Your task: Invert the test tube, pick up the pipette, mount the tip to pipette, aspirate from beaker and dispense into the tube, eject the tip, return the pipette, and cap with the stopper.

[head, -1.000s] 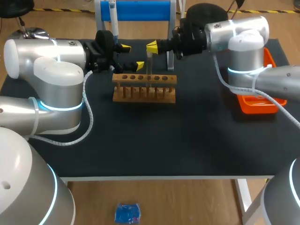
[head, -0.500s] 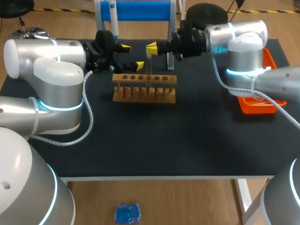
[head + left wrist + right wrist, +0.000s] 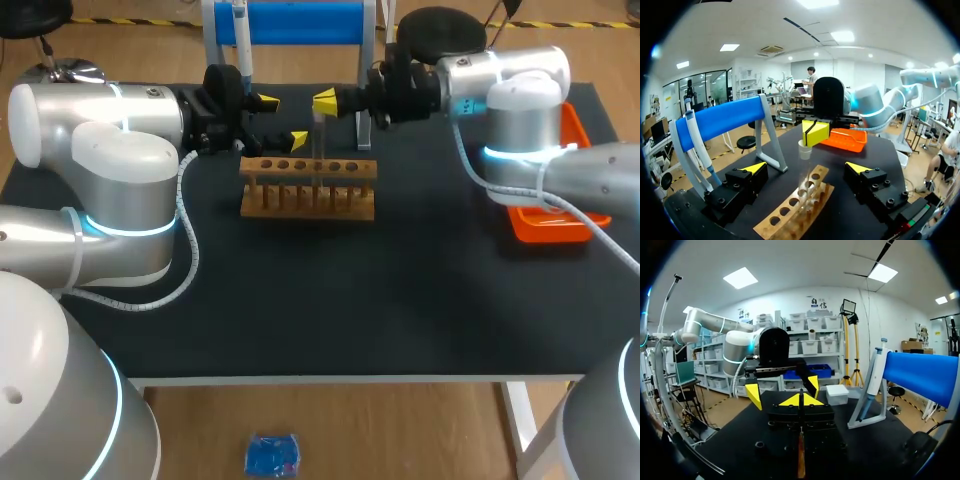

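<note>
Jaws of the right gripper [image 3: 324, 101] pinch the top of the one test tube [image 3: 319, 140], upright in the one wooden rack [image 3: 308, 187] toward 12 o'clock on the desk [image 3: 330, 300]. At the rack's 10 o'clock the left gripper [image 3: 283, 121] has its jaws apart, empty. One pipette [image 3: 241, 30] hangs at 11 o'clock; one orange tray [image 3: 548, 226] lies at 3.

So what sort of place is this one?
Likely a robotics lab bench set up for chemistry handling: a wooden test tube rack, a pipette on a blue stand, an orange tray.
</note>
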Available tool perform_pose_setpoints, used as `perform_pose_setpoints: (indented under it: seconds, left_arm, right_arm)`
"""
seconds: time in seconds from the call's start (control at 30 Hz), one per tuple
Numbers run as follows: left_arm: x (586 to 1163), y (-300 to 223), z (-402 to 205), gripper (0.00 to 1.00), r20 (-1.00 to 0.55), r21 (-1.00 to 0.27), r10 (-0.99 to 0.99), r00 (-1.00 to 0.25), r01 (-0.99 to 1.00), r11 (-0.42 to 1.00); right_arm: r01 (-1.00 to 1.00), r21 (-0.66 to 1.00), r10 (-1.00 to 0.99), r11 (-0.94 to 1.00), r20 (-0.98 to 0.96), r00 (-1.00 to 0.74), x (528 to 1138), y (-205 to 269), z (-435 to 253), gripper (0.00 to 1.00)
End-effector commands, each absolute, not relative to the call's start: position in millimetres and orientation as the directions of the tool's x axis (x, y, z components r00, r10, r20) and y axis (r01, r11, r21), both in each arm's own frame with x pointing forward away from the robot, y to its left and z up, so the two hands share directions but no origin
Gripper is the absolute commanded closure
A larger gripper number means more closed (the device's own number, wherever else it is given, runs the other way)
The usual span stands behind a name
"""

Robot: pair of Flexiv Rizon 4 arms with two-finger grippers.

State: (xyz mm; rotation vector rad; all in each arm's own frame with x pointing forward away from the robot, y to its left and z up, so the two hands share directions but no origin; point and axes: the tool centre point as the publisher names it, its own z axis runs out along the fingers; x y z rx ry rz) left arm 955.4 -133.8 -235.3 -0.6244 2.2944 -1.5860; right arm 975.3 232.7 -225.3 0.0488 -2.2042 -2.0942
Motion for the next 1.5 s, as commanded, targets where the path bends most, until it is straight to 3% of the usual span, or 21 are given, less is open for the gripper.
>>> perform_pose_setpoints:
  seconds: [0.03, 0.37, 0.4, 0.43, 0.47, 1.0, 1.5]
  left_arm:
    - [955, -134, -235, 0.0, 0.013, -0.934, -0.499, -0.866, -0.189, 0.304]
    - [955, -134, -235, 0.0, 0.013, -0.934, -0.499, -0.866, -0.189, 0.304]
    - [955, -134, -235, 0.0, 0.013, -0.934, -0.499, -0.866, -0.189, 0.304]
    - [955, -134, -235, 0.0, 0.013, -0.934, -0.499, -0.866, -0.189, 0.304]
    - [955, -134, -235, 0.0, 0.013, -0.934, -0.499, -0.866, -0.189, 0.304]
    - [955, -134, -235, 0.0, 0.013, -0.934, -0.499, -0.866, -0.189, 0.304]
    - [955, -134, -235, 0.0, 0.013, -0.934, -0.499, -0.866, -0.189, 0.304]
  right_arm:
    - [0.031, 0.998, -0.088, 0.05, 0.036, -0.995, 970, 228, -221, 1.0]
    - [-0.037, 0.997, -0.079, 0.072, -0.031, -0.996, 961, 225, -198, 1.0]
    - [-0.048, 0.996, -0.072, 0.081, -0.042, -0.997, 960, 225, -197, 0.82]
    - [-0.053, 0.995, -0.069, 0.088, -0.047, -0.996, 960, 225, -196, 0.45]
    - [-0.063, 0.993, -0.065, 0.098, -0.056, -0.996, 960, 225, -195, 0.0]
    - [-0.238, 0.925, 0.026, 0.296, -0.257, -0.966, 966, 202, -197, 0.0]
    - [-0.215, 0.897, 0.04, 0.386, -0.249, -0.968, 973, 166, -229, 0.0]
